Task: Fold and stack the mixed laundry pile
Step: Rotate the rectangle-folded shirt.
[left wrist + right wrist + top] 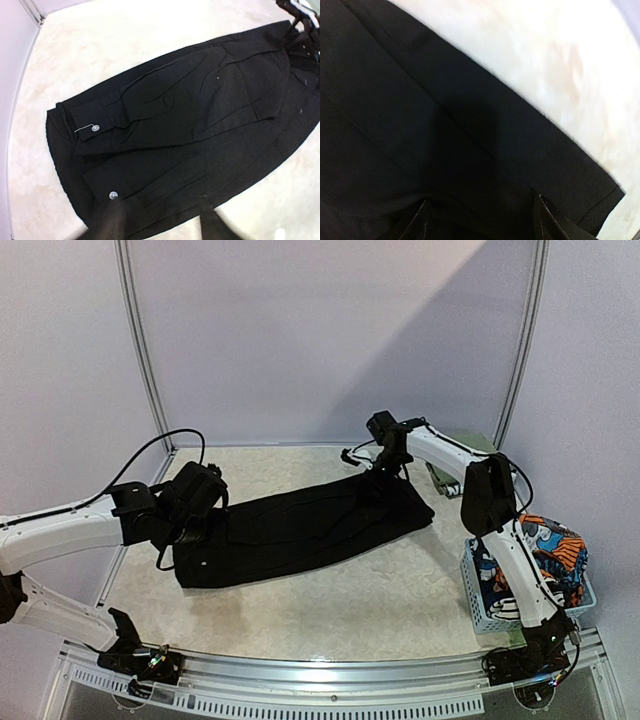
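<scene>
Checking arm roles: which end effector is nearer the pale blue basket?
Right. The right end effector is over the black garment's end nearest the basket; the left end effector is over its opposite end.

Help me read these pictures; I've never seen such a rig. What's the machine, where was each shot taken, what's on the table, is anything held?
Two white robot arms are bolted at the table's near edge, each ending in a two-finger gripper. The wide picture comes from a fixed camera above and behind them; the other two come from cameras on the wrists. A long black garment with buttons lies stretched out on the pale table. At the right, a pale blue basket holds a cartoon-print garment; a folded olive-green cloth lies farther back. The left gripper and the right gripper hover open over opposite ends of the black garment, holding nothing.
</scene>
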Action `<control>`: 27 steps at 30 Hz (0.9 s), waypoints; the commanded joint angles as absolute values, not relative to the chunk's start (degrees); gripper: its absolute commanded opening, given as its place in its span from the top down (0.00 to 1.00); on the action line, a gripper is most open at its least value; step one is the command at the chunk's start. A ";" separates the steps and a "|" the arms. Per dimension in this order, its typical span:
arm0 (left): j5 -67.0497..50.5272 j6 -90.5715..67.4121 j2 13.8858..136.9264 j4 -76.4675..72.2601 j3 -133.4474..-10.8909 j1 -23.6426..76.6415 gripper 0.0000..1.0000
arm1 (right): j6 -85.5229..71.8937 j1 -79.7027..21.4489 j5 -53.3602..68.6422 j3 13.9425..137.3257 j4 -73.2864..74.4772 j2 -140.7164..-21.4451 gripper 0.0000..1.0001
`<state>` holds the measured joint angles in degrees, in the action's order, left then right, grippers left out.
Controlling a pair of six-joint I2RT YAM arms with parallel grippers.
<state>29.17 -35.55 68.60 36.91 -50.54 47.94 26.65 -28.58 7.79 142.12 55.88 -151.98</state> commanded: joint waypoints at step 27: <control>20.46 2.15 104.73 66.29 -69.17 48.69 0.45 | 16.19 -18.63 25.36 85.20 47.11 -100.65 0.01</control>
